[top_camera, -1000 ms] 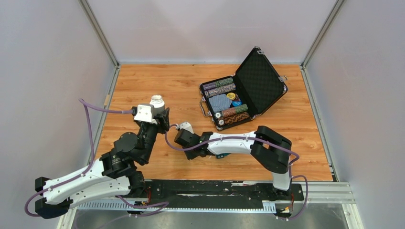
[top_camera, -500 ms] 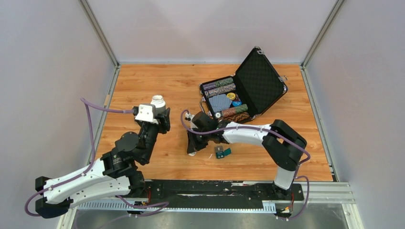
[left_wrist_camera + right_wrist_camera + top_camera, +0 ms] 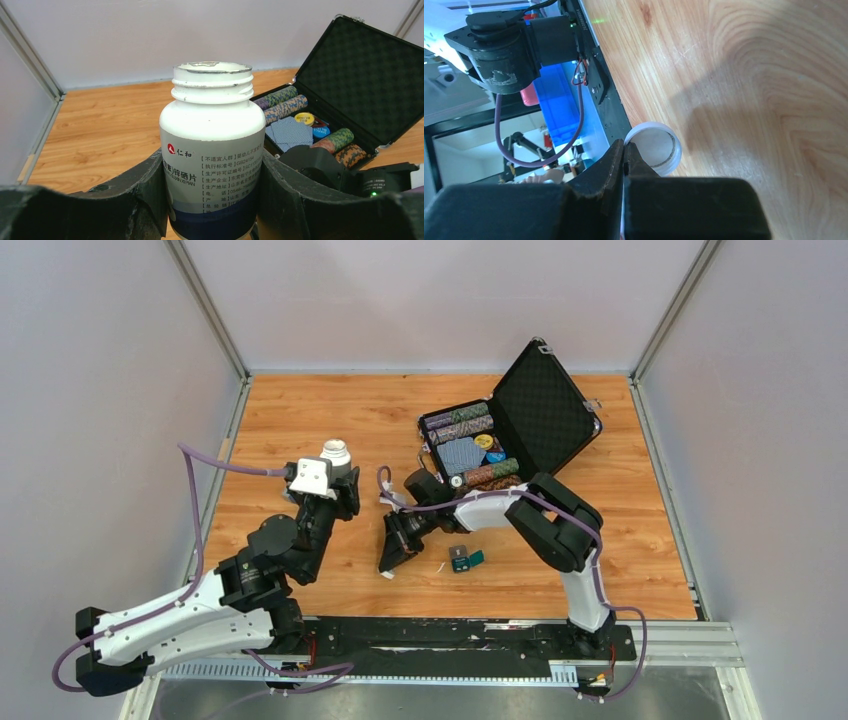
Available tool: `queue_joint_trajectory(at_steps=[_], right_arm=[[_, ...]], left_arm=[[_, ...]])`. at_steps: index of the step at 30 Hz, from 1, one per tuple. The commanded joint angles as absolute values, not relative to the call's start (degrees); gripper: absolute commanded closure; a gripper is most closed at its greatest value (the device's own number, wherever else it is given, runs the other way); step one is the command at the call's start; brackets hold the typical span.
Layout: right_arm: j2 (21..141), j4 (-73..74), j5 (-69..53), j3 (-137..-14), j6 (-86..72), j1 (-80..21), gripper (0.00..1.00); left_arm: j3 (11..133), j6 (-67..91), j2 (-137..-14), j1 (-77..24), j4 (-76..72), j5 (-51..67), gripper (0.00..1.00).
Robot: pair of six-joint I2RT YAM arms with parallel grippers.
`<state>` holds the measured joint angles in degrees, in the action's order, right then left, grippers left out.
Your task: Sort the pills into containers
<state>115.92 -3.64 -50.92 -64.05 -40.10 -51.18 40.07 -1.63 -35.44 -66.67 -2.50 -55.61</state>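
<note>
Presently held on the desk (image 3: 300, 410), with reasons for each position as judged.

Item 1: white pill bottle (image 3: 212, 125). It stands upright with its neck uncapped and threads bare. The left pincer (image 3: 212, 195) clamps its lower body, one finger on each side. It is kept at the left of the desk, apart from the other items, probably to steady it until it is tipped. No pills are visible and they are presumed to be inside.

Item 2: bottle cap (image 3: 656, 150). It is white, with its hollow side showing. The right pincer (image 3: 625, 150) is pressed together with the cap's thin rim wall nipped at its tips. The pincer points down at the near part of the desk, well apart from the bottle. This reads as parking the cap out of the way. Whether the cap already rests on the wood cannot be told.

Item 3: container (image 3: 465, 558). This is a tiny dark-teal box with its lid hinged open and its grey inside facing up. It lies on the desk just to the right of the right pincer, untouched. Being open and central, it looks ready to receive pills, though none are seen in it.

Item 4: black chip case (image 3: 510, 435). It sits at the far right with its lid propped back and chips in rows. It is judged to have no part in the sorting.
</note>
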Motion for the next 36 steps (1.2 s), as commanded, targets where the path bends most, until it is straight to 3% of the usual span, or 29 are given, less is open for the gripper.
queue_joint_trajectory(at_steps=[1,19,36], right_arm=[[117.54,-11.34,-58.49,-65.97,-44.23,-50.92,1.00],[126.55,-10.60,-61.47,-69.75,-47.84,-48.74,0.98],[124.27,-9.79,-59.36,-69.46,-47.69,-46.98,0.67]], left_arm=[[42.10,-1.13,-35.59,-66.80,-4.62,-56.15,1.00],[42.18,-1.19,-35.74,-66.82,-4.56,-56.07,1.00],[41.75,-0.41,-34.90,-66.80,-4.16,-56.33,1.00]])
